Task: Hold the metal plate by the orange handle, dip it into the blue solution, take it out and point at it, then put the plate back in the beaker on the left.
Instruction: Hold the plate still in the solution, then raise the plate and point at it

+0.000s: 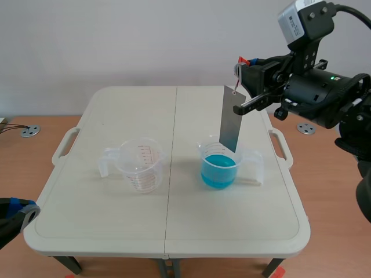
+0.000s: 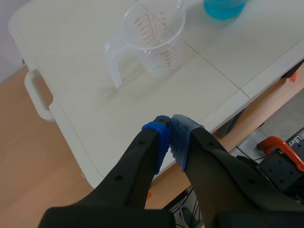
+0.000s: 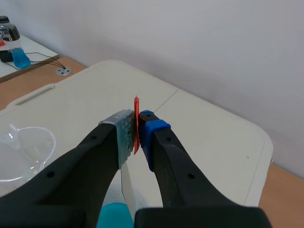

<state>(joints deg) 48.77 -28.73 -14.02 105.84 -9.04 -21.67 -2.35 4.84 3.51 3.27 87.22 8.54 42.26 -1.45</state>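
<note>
A tall grey metal plate (image 1: 230,119) hangs upright from its orange handle (image 3: 136,118), and my right gripper (image 3: 136,129) is shut on that handle, raised above the table's right half (image 1: 240,72). The plate's lower edge sits inside the rim of the beaker of blue solution (image 1: 220,167); whether it touches the liquid I cannot tell. The empty clear beaker (image 1: 139,165) with red markings stands to the left, also ahead of my left gripper (image 2: 154,40). That left gripper (image 2: 170,130) is shut on nothing, low beyond the table's front left corner (image 1: 20,213).
Both beakers stand on a white folding table (image 1: 174,231) with side handles (image 1: 64,147), a seam running down its middle. The tabletop around is wood. An orange clamp (image 2: 280,147) sits below the table's edge. A small bottle of blue liquid (image 3: 14,50) rests on a far side surface.
</note>
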